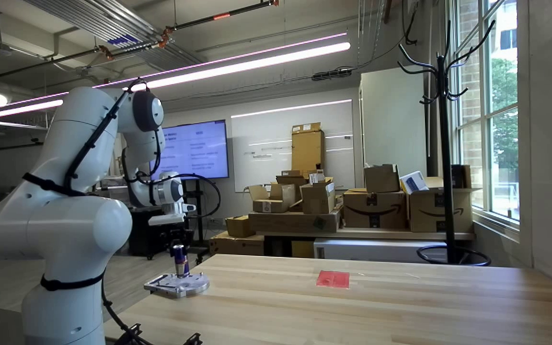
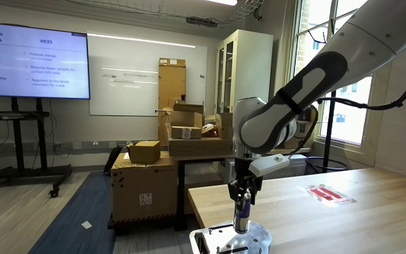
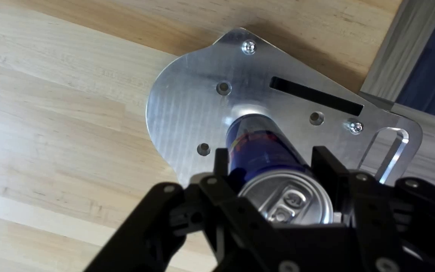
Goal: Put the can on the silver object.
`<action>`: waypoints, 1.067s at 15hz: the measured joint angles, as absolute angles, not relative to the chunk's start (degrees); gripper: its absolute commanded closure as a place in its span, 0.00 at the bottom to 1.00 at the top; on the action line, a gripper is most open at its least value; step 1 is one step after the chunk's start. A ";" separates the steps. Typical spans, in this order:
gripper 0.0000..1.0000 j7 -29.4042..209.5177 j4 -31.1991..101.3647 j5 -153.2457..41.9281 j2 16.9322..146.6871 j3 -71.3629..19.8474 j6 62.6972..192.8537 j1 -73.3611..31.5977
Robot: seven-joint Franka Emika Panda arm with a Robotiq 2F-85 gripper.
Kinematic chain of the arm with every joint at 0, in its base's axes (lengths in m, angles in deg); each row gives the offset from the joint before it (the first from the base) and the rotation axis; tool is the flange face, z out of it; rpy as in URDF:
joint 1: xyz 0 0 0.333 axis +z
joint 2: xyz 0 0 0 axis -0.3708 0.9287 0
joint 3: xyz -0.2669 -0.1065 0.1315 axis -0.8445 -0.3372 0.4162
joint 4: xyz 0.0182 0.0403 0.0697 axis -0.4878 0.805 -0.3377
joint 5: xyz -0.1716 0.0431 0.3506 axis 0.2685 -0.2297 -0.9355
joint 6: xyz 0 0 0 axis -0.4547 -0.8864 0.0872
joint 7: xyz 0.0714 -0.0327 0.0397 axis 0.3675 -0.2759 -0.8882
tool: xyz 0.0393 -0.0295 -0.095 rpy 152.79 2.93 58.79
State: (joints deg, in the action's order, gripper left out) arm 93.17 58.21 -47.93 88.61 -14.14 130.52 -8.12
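Note:
The can (image 1: 181,264) is slim, blue-purple, with a silver lid and pull tab. It stands over the silver object (image 1: 173,289), a flat metal plate with holes, slots and a handle cut-out. In an exterior view the can (image 2: 242,215) leans slightly, its base at the plate (image 2: 261,231); I cannot tell whether the base sits flat. In the wrist view my gripper (image 3: 270,162) has a black finger close against each side of the can (image 3: 259,151), near its top, and looks shut on it. The plate (image 3: 187,102) lies under the can's base.
The wooden table (image 1: 400,311) bears the plate near its edge. A flat red-pink piece (image 1: 332,279) lies farther along the table, also seen in an exterior view (image 2: 328,194). Cardboard boxes (image 1: 374,208) and a black coat rack (image 1: 448,191) stand behind the table.

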 measured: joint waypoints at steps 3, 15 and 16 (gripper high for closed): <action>0.67 93.13 57.00 -47.95 90.25 -14.19 130.64 -8.12; 0.04 93.09 54.17 -48.02 93.32 -14.80 130.66 -8.12; 0.00 93.09 54.16 -48.02 93.00 -15.03 130.66 -8.12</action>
State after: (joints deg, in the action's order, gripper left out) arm 93.09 54.16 -48.02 93.00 -15.03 130.66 -8.12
